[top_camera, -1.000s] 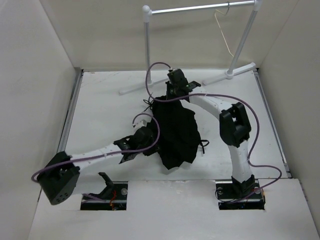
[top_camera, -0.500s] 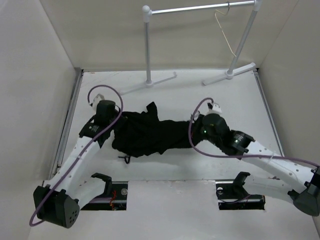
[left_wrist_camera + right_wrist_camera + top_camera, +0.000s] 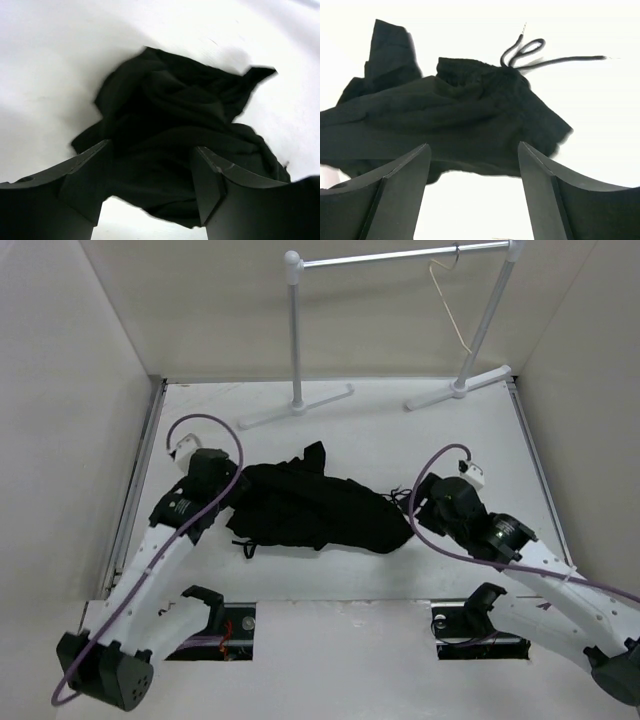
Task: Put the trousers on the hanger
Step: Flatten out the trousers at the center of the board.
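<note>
Two arms: left fingers (image 3: 92,175) spread by the left end of the trousers (image 3: 320,510); right fingers (image 3: 407,170) spread by the waist end.
Trousers: crumpled heap mid-table (image 3: 400,430), drawstring toward the right edge.
Hanger (image 3: 450,305): hooked on the rail (image 3: 400,257), far right corner.

Black trousers (image 3: 320,515) lie crumpled on the table (image 3: 400,430); cream hanger (image 3: 450,308) hangs from the rail (image 3: 380,257)
</note>
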Action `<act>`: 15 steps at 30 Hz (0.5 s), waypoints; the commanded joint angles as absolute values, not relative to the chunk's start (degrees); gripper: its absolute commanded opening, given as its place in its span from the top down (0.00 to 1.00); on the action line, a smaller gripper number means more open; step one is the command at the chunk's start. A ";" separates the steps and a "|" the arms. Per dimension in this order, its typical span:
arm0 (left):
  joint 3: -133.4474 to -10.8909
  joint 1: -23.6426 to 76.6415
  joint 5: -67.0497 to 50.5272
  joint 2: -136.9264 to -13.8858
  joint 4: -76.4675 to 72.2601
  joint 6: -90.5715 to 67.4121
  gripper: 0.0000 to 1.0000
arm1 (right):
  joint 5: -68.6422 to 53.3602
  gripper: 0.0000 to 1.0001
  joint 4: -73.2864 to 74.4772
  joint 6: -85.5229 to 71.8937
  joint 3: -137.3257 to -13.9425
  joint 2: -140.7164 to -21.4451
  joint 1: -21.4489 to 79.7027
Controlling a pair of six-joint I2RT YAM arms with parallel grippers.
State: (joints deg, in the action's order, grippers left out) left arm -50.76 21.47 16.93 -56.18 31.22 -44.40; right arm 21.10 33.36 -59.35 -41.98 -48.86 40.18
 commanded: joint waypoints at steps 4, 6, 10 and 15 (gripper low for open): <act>-41.94 15.52 17.23 -42.38 46.04 -51.66 0.46 | 21.27 0.70 47.45 -65.82 -36.93 -42.81 44.77; -38.51 14.20 15.04 -39.30 47.19 -54.74 0.56 | 19.17 0.78 47.46 -66.62 -35.08 -43.76 45.48; -33.85 11.04 8.10 -39.72 42.64 -56.95 0.59 | 16.44 0.49 39.32 -63.47 -34.10 -49.90 44.96; -30.51 7.96 2.74 -43.06 31.23 -56.87 0.42 | 15.21 0.28 23.85 -57.84 -33.49 -62.99 40.13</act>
